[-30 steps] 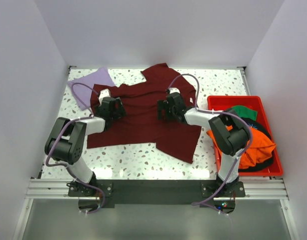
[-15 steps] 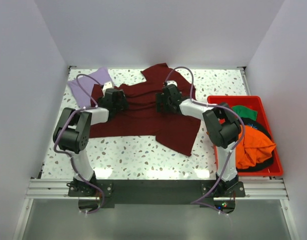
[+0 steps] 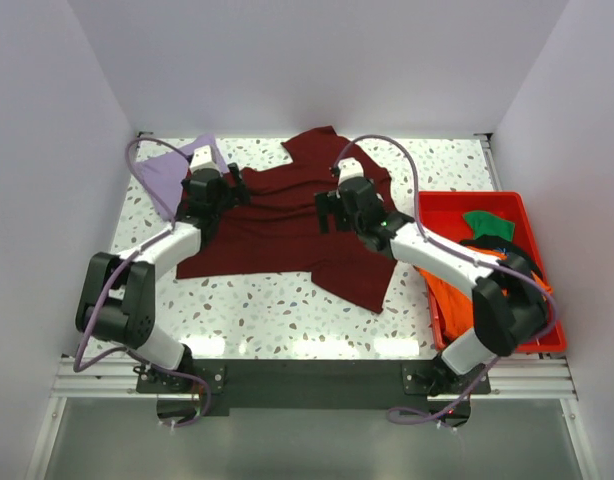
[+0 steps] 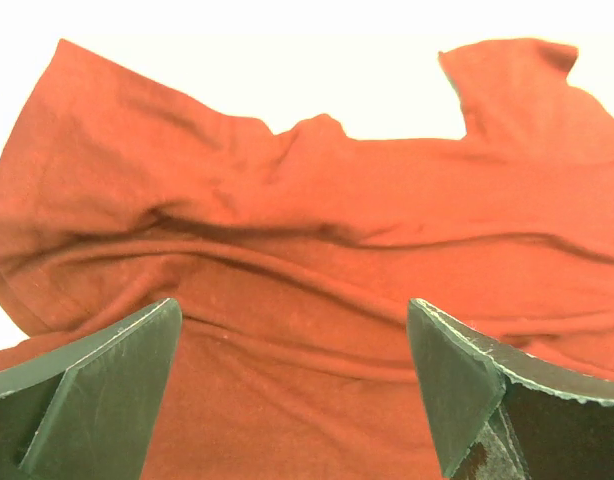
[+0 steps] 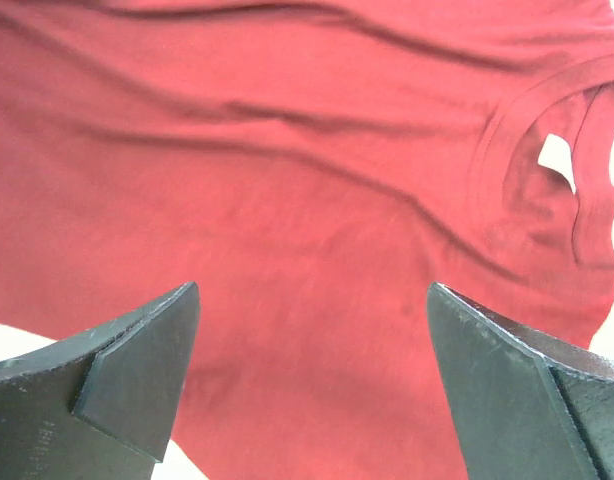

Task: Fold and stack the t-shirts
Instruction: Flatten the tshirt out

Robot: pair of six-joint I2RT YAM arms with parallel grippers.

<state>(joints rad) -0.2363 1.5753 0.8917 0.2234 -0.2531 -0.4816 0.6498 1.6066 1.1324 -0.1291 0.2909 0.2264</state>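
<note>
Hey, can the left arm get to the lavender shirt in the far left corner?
Probably yes. The lavender shirt lies flat right beside the left gripper, which hovers open over the edge of the maroon shirt, so a short move outward should reach it.

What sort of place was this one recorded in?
Probably a lab test cell, not a home: plain white walls box in a speckled tabletop, a left arm and right arm are bolted to an aluminium rail, and a red plastic bin holds t-shirts.
</note>
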